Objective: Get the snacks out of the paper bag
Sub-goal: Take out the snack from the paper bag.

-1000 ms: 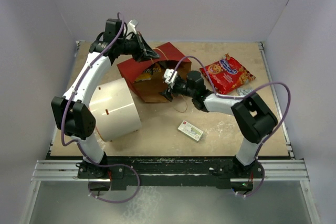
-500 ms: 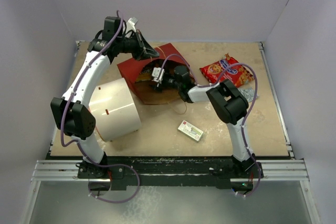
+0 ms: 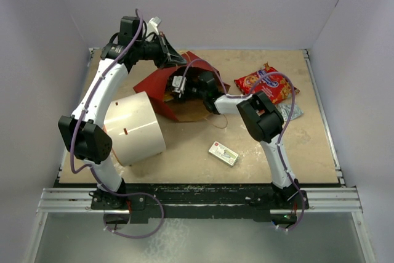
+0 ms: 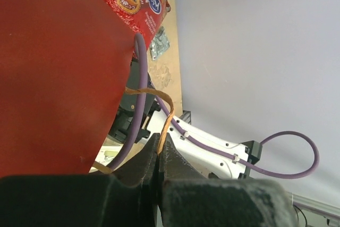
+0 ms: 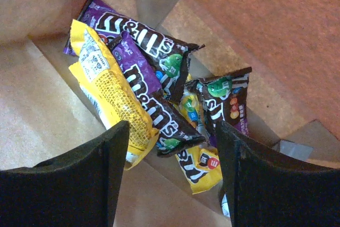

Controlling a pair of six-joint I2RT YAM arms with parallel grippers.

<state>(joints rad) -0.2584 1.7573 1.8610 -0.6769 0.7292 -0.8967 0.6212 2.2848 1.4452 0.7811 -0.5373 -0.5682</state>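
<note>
R gripper (image 5: 172, 147) was spread, inside paper bag (image 3: 154, 84), over candy packs (image 5: 151, 99) on bag floor | L gripper (image 4: 158, 155) pinched handle (image 4: 162, 107) | step: reach-in pick | next: likely needed jaws lowered, closed on 1 pack

"m&m's" logo, candy packs (image 5: 143, 35) (purple, brown, yellow)

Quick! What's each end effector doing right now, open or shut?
Left end effector: shut on the paper bag handle.
Right end effector: open, holding nothing, just above the candy packs.
</note>
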